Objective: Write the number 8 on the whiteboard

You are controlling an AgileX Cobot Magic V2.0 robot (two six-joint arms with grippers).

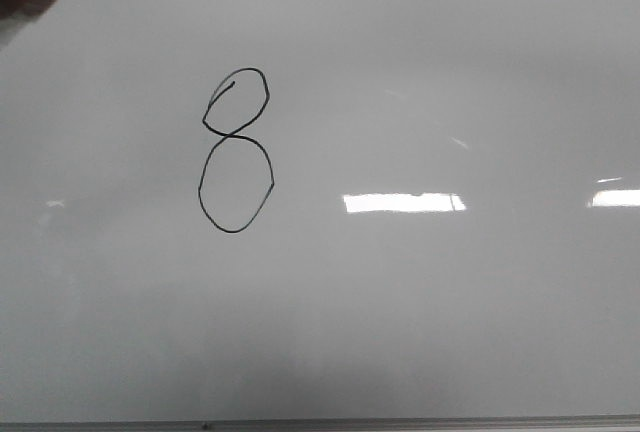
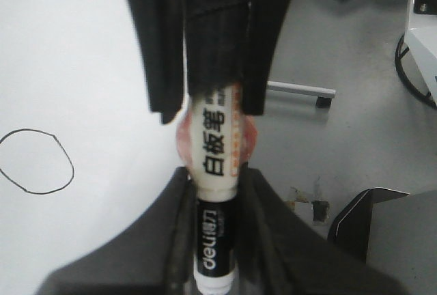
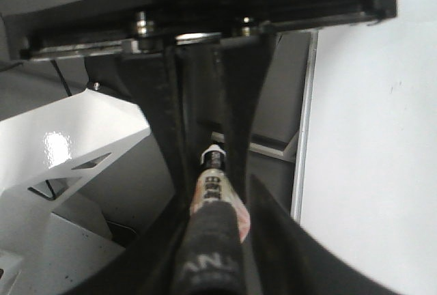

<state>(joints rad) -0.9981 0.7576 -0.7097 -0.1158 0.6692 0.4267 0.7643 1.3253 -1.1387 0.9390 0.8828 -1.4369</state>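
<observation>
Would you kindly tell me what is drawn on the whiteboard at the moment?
On the whiteboard there is a finished black number 8, small loop over larger one. Only light reflections show elsewhere; a dark blur covers its top-left corner.

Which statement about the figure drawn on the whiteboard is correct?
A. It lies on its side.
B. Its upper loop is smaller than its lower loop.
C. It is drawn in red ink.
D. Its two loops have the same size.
B. In the front view the number 8 stands upright on the whiteboard in thin black line, a small upper loop over a larger oval lower loop.
</observation>
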